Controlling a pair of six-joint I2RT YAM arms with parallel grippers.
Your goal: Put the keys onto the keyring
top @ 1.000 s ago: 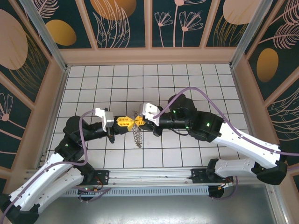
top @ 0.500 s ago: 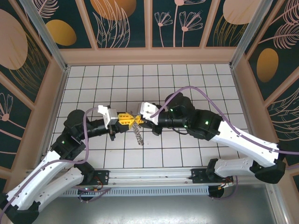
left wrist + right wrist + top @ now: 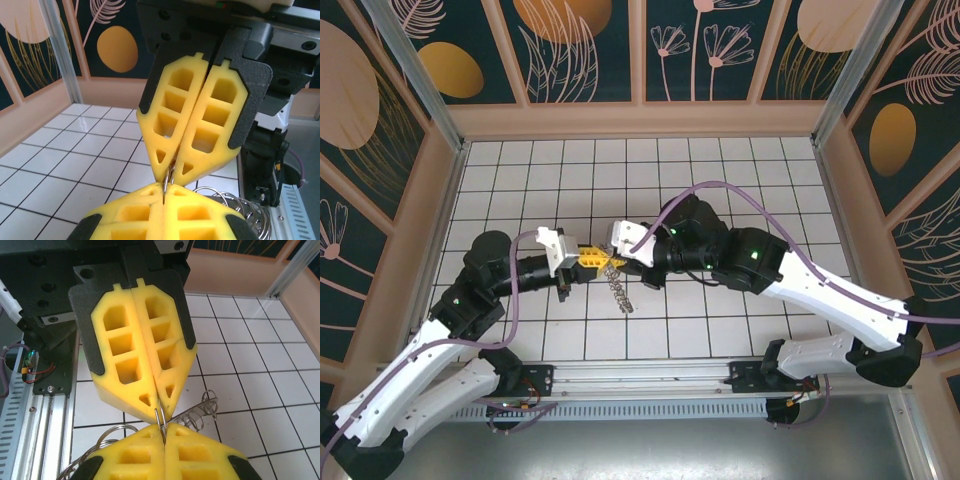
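The left gripper [image 3: 163, 192] and the right gripper [image 3: 164, 432] meet tip to tip above the middle of the tabletop [image 3: 740, 190], a little toward its near edge. Each is closed tight on a thin silvery wire of the keyring [image 3: 619, 288]. The keyring is grey metal, and its rim is fringed with many small wire loops, like a chain. It dangles below the two tips. Whether its low end touches the tabletop cannot be told.

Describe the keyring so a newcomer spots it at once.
Over the white tiled floor, the yellow left pincer and right pincer meet tip to tip. The keyring hangs from that pinch: a grey strand of small wire loops, the only chain-like thing.
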